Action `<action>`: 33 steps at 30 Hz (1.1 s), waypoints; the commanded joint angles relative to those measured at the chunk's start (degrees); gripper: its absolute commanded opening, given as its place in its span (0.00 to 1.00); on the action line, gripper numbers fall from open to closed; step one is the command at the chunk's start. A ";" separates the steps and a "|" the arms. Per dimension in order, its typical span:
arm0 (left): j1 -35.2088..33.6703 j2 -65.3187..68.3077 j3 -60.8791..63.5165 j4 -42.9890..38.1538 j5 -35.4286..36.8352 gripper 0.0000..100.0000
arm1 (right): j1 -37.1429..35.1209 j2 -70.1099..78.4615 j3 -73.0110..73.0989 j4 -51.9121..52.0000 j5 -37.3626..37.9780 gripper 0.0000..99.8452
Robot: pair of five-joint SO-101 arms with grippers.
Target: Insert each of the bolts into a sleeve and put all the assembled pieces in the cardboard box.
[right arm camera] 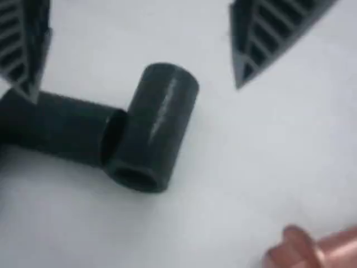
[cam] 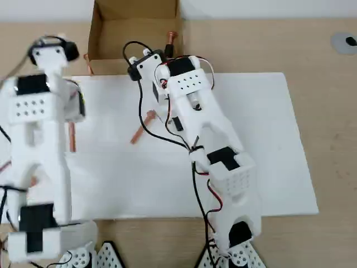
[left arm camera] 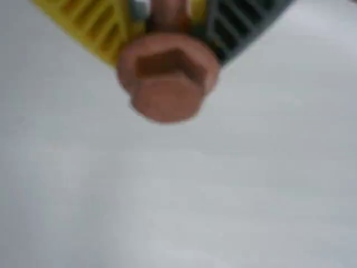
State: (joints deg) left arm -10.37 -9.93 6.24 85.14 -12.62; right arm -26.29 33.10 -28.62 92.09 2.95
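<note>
left gripper (left arm camera: 167,19) is clamping a copper bolt (left arm camera: 167,78) head-out between its fingers, probably for inserting; right gripper (right arm camera: 134,84) is hanging wide open, empty, black sleeve (right arm camera: 153,128) lying between its fingertips for grabbing

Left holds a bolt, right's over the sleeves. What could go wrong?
1. The open right pincer straddles a dark cylindrical sleeve that touches a second dark sleeve; closing may pinch both or roll one away.
2. The left pincer holds its copper-coloured hex-head bolt by the shank; any tilt could jam insertion.
3. A loose copper bolt lies close by on the white sheet; it could get swept aside.
</note>
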 commanded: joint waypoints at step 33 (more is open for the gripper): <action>1.58 -29.76 27.69 -18.64 10.55 0.01 | -1.27 -0.13 11.30 -6.51 -3.96 0.27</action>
State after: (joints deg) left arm -9.67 -37.63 34.29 67.12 -2.33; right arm -26.64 33.10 -17.27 85.93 -0.84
